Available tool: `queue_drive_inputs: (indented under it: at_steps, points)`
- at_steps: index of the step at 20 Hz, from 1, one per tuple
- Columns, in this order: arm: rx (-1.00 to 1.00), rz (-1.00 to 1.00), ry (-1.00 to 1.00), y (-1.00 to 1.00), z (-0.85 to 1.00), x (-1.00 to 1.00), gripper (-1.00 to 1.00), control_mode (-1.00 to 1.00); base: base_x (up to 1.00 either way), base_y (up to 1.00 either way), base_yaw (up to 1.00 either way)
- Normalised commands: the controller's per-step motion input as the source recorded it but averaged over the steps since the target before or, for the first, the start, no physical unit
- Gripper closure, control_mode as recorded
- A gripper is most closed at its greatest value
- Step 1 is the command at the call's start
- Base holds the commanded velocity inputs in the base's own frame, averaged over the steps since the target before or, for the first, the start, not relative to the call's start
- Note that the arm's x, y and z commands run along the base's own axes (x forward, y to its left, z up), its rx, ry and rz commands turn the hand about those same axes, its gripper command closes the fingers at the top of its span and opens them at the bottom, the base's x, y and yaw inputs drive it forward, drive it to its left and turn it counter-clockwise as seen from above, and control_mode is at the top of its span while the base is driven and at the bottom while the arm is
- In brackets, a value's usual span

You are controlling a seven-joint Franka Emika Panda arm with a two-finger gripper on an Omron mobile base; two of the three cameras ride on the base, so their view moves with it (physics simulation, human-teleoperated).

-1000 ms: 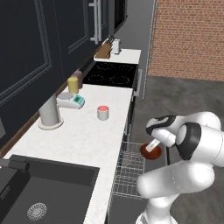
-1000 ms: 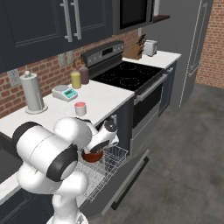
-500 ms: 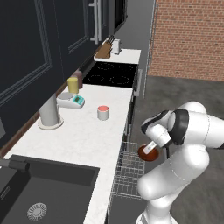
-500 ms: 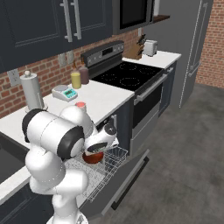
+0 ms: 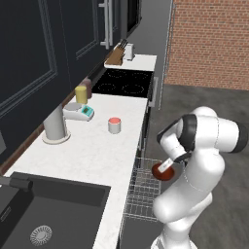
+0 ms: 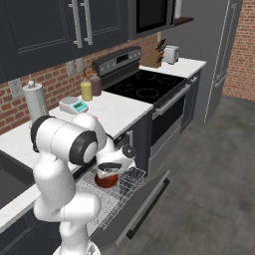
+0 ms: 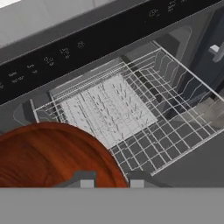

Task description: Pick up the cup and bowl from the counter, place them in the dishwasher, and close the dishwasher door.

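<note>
Hand view: gripper (image 7: 112, 180) fingers pinch the bowl (image 7: 48, 157) rim, holding it above the pulled-out wire rack (image 7: 144, 118), likely for lowering in. Cup (image 5: 114, 125) waits on the counter (image 5: 97, 151).

Arm bent fwd & low, gripper (image 5: 164, 168) clamped, pointing down.

We are in a home kitchen, it seems — stove (image 6: 144, 87), black sink (image 5: 46, 214), white counter (image 5: 92, 153), open dishwasher (image 7: 127, 113), dark cabinets (image 6: 60, 25).
</note>
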Motion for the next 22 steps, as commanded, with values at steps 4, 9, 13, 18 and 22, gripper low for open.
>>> queue_drive_inputs:
  at_steps: [4, 9, 13, 18, 22]
  points:
    - [0.04, 0.04, 0.0, 0.0, -0.13, 0.14, 1.0, -1.0, 0.0, 0.0, 0.0]
    - [0.04, 0.04, 0.0, 0.0, -0.17, 0.18, 1.0, -1.0, 0.0, 0.0, 0.0]
    - [0.03, 0.06, 0.0, 0.0, -0.16, 0.21, 1.0, -1.0, 0.0, 0.0, 0.0]
    - [0.0, 0.07, 0.0, 0.0, -0.23, 0.25, 1.0, -1.0, 0.0, 0.0, 0.0]
    - [0.0, 0.08, 0.0, 0.0, -0.27, 0.32, 1.0, -1.0, 0.0, 0.0, 0.0]
